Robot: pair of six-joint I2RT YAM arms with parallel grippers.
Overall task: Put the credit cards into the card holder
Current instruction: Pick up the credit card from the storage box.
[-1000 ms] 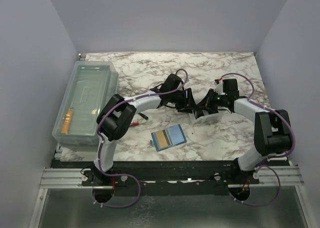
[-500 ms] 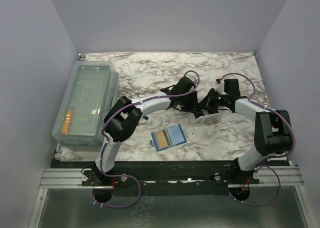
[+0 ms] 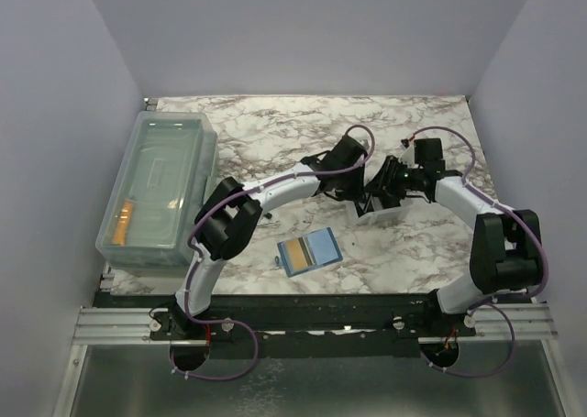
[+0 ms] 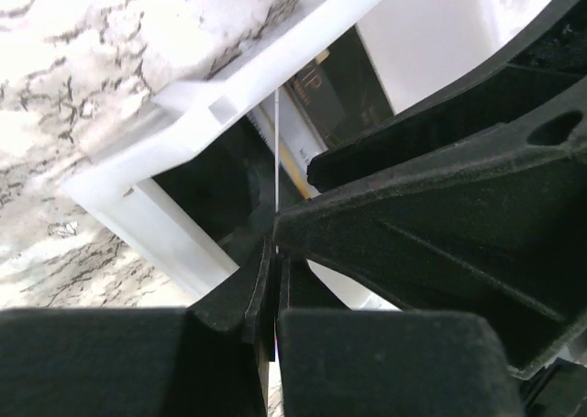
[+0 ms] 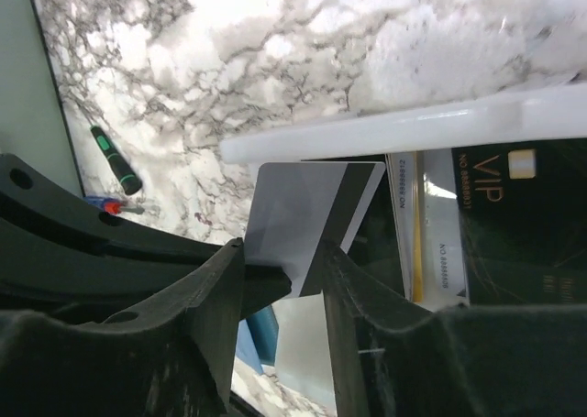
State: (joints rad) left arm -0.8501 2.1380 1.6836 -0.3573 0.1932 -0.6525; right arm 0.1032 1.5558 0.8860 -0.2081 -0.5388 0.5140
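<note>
Card holder (image 3: 316, 250), teal-blue, lies open and flat near the middle of the bench's near edge, a golden-orange credit card (image 3: 295, 251) on its left half. Beyond it, right of the bench's centre, sits a shallow white tray (image 3: 385, 217) holding dark VIP cards (image 5: 495, 215). Over the tray's left edge both grippers meet. The left gripper (image 4: 275, 252) is clamped on a pale card with a dark stripe (image 5: 303, 197), which its wrist view shows edge-on. The right gripper (image 5: 284, 247) has its jaws parted, that card showing in the gap. A green-and-black pen (image 5: 115, 160) lies on the marble. A clear plastic bin (image 3: 160, 174) stands along the left edge.
</note>
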